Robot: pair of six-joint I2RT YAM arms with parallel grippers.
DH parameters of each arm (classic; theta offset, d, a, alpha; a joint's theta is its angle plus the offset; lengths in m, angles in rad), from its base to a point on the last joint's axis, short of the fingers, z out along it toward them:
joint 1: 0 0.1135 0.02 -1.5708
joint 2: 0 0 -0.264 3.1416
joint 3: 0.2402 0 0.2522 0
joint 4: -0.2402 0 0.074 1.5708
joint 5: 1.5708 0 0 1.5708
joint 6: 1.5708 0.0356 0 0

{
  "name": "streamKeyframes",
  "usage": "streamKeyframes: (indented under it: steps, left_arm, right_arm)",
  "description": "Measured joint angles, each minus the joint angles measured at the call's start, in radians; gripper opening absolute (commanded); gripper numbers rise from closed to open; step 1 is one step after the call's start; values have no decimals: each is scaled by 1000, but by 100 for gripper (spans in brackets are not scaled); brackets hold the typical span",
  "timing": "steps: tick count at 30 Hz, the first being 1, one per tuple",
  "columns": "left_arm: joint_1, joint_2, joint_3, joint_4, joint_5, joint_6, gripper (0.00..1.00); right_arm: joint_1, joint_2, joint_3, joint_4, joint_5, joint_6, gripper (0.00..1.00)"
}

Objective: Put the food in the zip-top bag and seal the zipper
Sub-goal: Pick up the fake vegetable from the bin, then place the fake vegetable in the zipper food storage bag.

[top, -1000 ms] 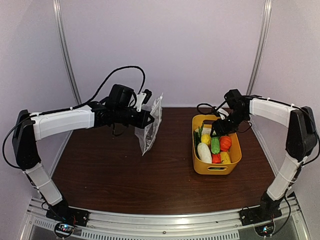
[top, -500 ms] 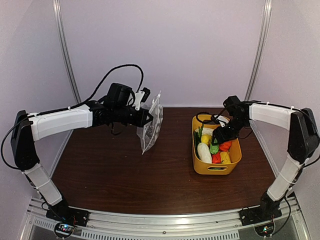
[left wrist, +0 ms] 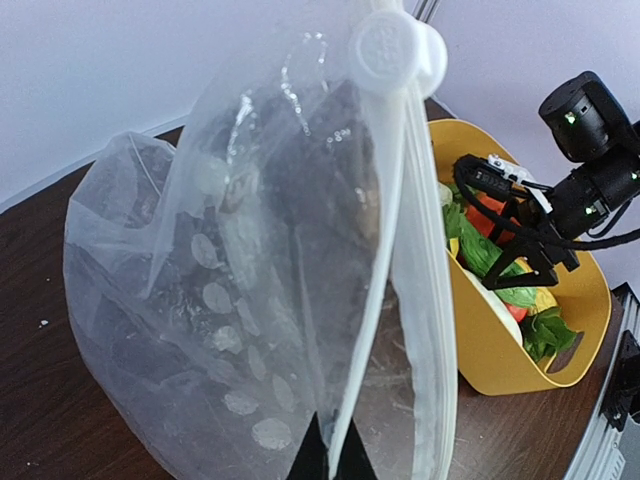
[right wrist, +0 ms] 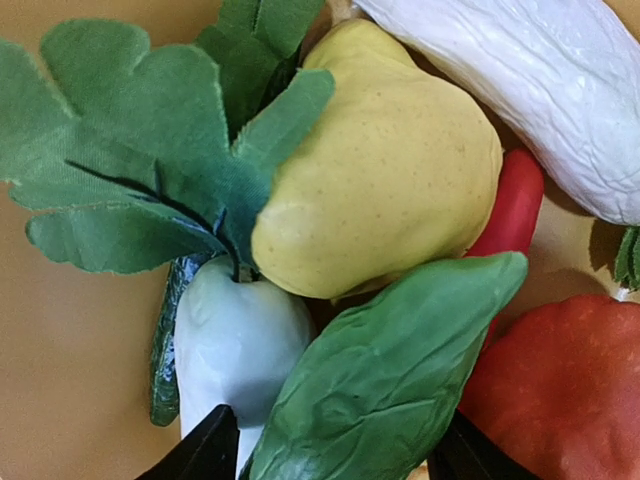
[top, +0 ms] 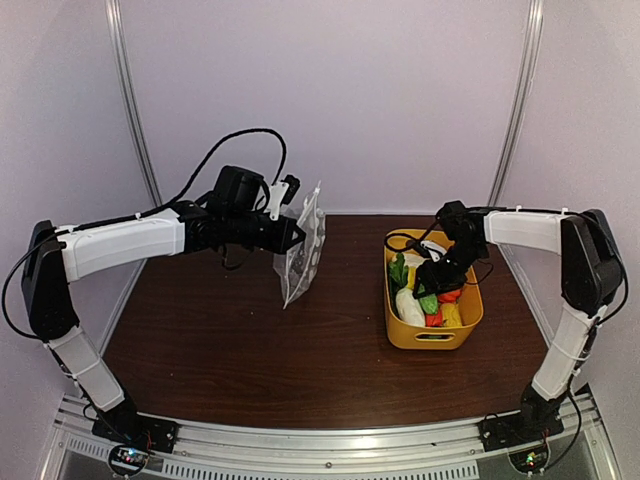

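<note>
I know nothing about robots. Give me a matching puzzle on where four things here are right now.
1 clear dotted plastic bag
2 yellow plastic basket
3 green leafy toy vegetable
4 round white slider tab

A standing on the brown table
B between the right gripper's fingers
C at the bag's upper end
D pinched and held up by the left gripper

Pairs: 1-D, 2-A, 3-B, 4-C
</note>
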Motion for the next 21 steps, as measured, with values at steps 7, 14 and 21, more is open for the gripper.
streamKeyframes:
  steps: [7,14,21]
  left_arm:
    - [0,0,0,0,0,0,0]
    - [3,0,0,-2,9,0,0]
    - [4,0,3,1,54,-25,0]
  right_arm:
    - [0,-36,0,2,50,0,38]
    - [0,-272,-3,42,55,-51,14]
    - [3,-343,11,85,-139,-119,11]
